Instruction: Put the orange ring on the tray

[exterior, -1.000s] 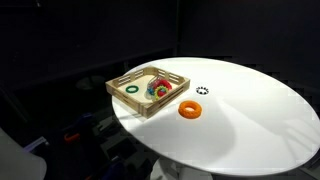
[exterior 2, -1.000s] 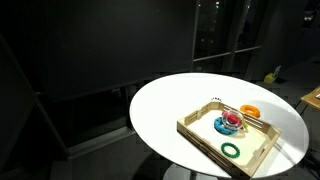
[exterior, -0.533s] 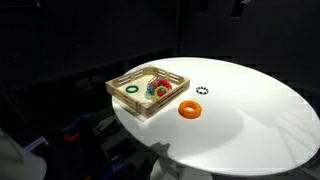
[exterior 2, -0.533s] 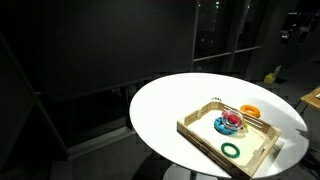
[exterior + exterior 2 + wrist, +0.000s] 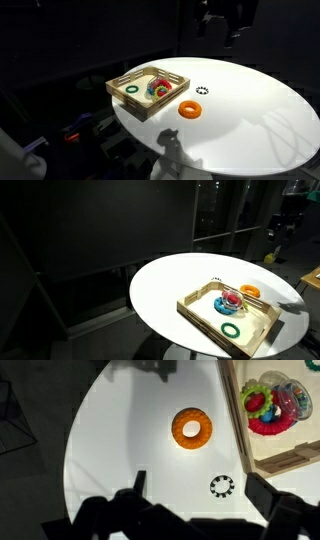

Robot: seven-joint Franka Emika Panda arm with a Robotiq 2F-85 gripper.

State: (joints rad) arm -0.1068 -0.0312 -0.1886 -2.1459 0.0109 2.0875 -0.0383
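The orange ring (image 5: 190, 110) lies flat on the white round table just beside the light-wood tray (image 5: 130, 103), outside it. Both also show in an exterior view, the ring (image 5: 250, 291) behind the tray (image 5: 204, 313). In the wrist view the ring (image 5: 191, 429) lies left of the tray's wall (image 5: 239, 410). My gripper (image 5: 203, 490) is open and empty, high above the table, with the ring ahead of its fingers. It hangs at the top of both exterior views (image 5: 222, 18) (image 5: 283, 225).
A green ring (image 5: 232, 330) and a pile of red, blue and green rings (image 5: 230, 303) lie in the tray. A small black dotted circle (image 5: 221, 485) sits on the table between my fingers. The table edge (image 5: 75, 450) curves on the left.
My gripper has come down into sight at the top of both exterior views. Its shadow has grown on the table. The orange ring and tray have not moved.
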